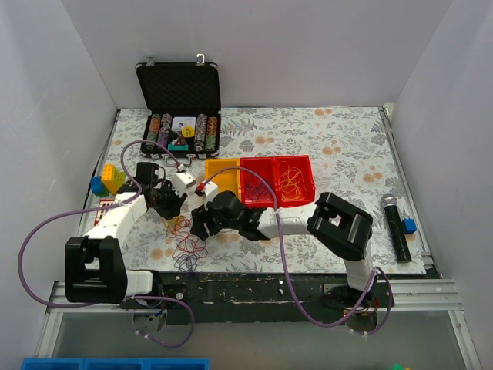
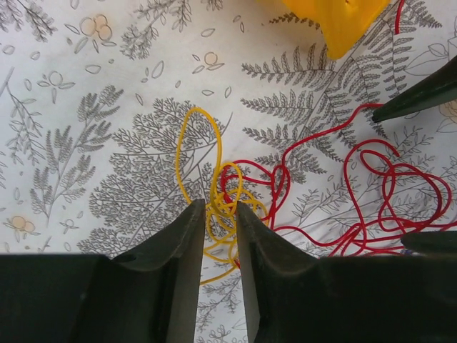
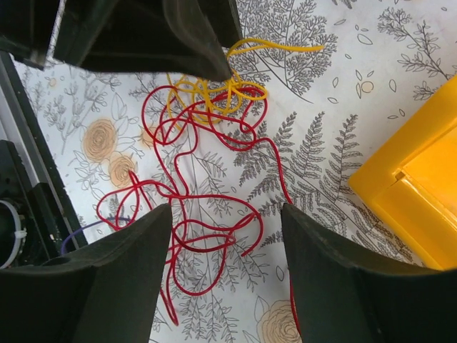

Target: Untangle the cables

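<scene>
While the flowered table (image 1: 347,146) spreads under everything, the open black case (image 1: 179,104) stands far beyond both sets of fingers, so you can read it only from the top view. Rows of chips (image 1: 202,132) fill its lower half, too small to count. Closer, just past the right gripper (image 3: 227,214), sit the red bins (image 1: 300,197) with thin orange loops (image 1: 291,176) lying in them. Beside them is the yellow bin (image 3: 421,179), of which the wrist views catch only a corner.

The cables (image 3: 207,143) lie on the cloth between the two grippers. Your right fingers stand wide apart over the red loops, holding nothing. On your left gripper (image 2: 221,209) the fingers stand nearly together on the yellow knot, strands pinched in the narrow gap.

From above, both arms cover much of the tangle — and a bluish strand (image 3: 89,230), left of the right fingers, is cut short by the dark table edge.
</scene>
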### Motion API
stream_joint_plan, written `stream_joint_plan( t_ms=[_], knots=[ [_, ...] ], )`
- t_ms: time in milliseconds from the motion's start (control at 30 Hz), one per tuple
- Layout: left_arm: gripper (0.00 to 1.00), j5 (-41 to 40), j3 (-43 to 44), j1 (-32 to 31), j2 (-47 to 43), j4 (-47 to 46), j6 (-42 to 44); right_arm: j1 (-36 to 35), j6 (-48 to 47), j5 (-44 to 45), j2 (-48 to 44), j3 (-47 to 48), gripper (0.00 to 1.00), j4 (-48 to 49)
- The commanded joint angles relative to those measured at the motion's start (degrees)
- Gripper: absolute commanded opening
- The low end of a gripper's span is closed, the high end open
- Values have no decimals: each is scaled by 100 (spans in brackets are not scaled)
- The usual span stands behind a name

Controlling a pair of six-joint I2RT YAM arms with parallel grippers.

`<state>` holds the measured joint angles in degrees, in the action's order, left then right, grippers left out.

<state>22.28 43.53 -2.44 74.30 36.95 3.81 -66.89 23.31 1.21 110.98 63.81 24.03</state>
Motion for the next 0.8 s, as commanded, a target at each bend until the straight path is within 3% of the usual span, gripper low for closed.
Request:
stream_joint_plan(
  t_ms=[0, 167, 267, 767],
  knots=[
    [20, 127, -99, 15, -258, -407, -21, -34, -151, -77, 169, 228, 66, 67],
    [4, 189, -20, 15, -197, -575, -258, -43, -55, -51, 293, 132, 38, -30],
    [0, 154, 77, 24, -249, -566, -311, -34, -20, 264, 127, -113, 2, -171],
    [0, -13, 464, 15, -733, -487, -302, 106, 217, 2101, -1797, -1959, 1, -882]
  ],
)
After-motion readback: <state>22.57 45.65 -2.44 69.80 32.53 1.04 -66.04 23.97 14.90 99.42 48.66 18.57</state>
